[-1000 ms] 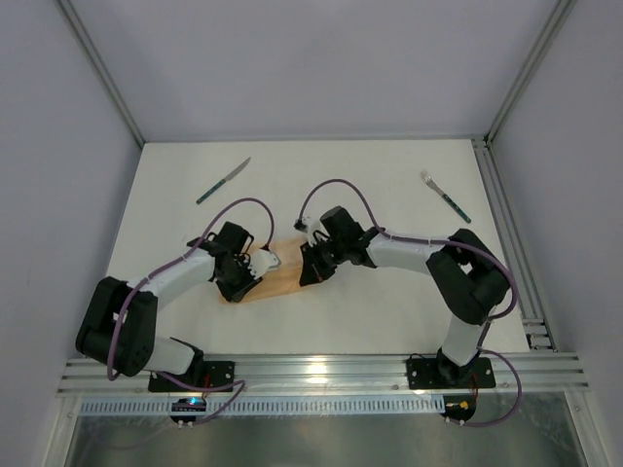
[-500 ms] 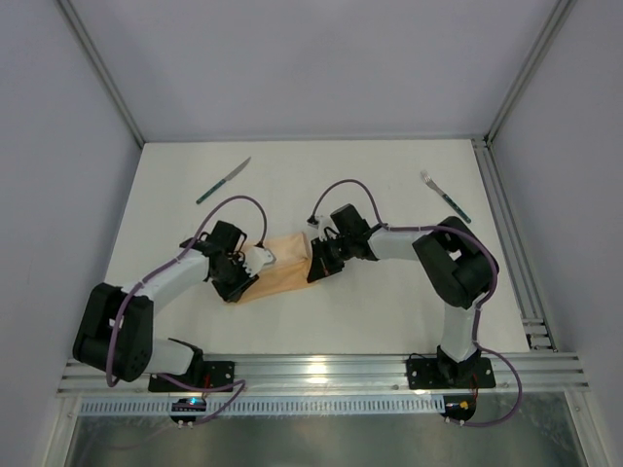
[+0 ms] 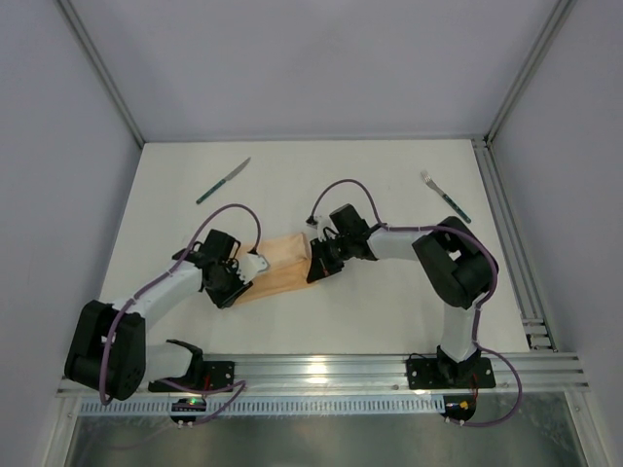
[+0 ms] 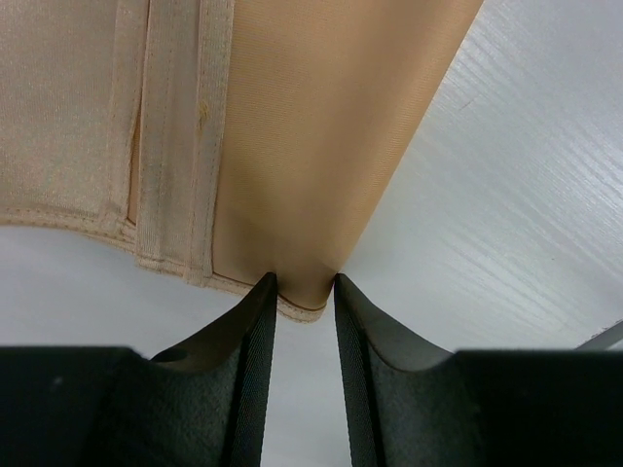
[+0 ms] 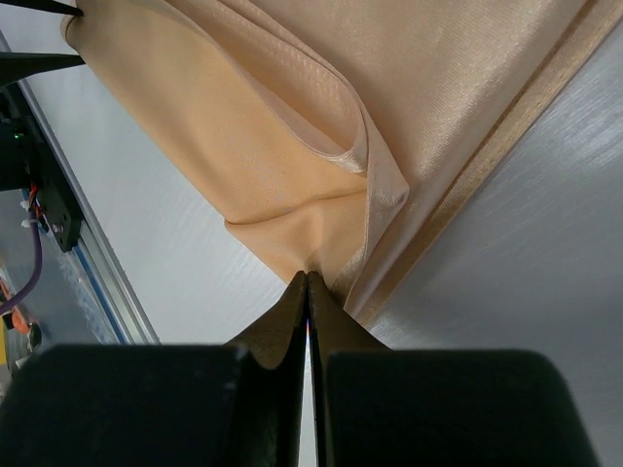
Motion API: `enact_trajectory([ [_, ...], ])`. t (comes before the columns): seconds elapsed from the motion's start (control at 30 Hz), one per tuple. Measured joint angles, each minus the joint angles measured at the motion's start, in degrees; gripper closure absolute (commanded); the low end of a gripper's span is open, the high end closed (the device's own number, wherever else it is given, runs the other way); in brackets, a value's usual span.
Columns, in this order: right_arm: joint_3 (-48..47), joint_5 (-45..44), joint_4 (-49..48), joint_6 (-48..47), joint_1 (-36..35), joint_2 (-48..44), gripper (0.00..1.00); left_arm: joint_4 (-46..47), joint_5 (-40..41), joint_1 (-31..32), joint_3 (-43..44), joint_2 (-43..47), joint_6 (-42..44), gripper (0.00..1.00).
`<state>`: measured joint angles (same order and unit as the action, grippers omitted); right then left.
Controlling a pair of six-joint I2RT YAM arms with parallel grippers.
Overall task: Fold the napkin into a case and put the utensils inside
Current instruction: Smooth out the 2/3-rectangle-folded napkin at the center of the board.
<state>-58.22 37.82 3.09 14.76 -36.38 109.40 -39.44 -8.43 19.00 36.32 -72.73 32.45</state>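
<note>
The right gripper (image 5: pixel 309 275) is clamped on the napkin (image 3: pixel 284 261), stretched across the middle of the worktop (image 3: pixel 389 311). The left gripper (image 4: pixel 300 290) is narrowly parted about the other end (grip uncertain). Folding is judged unfinished; taut, aligned edges are needed next.

Napkin (image 5: pixel 467 88): thin satiny cloth; table (image 4: pixel 526 195): matt white, faintly grained.

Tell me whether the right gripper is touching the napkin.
Touching. The right wrist view shows the right gripper shut on a pinched fold of the napkin, with the cloth running straight into its closed fingertips.
</note>
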Motion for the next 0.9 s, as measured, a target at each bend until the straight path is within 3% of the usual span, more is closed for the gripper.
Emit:
enact_trajectory([
  [0.43,-1.8,-0.2,2.3,-1.0,0.0,-1.3,0.93,0.3,-0.2,0.0,0.5,2.1,-0.5,0.63],
  [0.67,-4.6,-0.1,0.3,-0.4,0.0,-2.8,0.93,-1.2,-2.1,0.0,6.0,6.2,-1.4,0.58],
  [0.9,-4.6,-0.1,-0.8,0.6,0.0,-0.5,0.92,-1.4,-0.1,-0.9,9.6,4.1,-3.8,0.52],
])
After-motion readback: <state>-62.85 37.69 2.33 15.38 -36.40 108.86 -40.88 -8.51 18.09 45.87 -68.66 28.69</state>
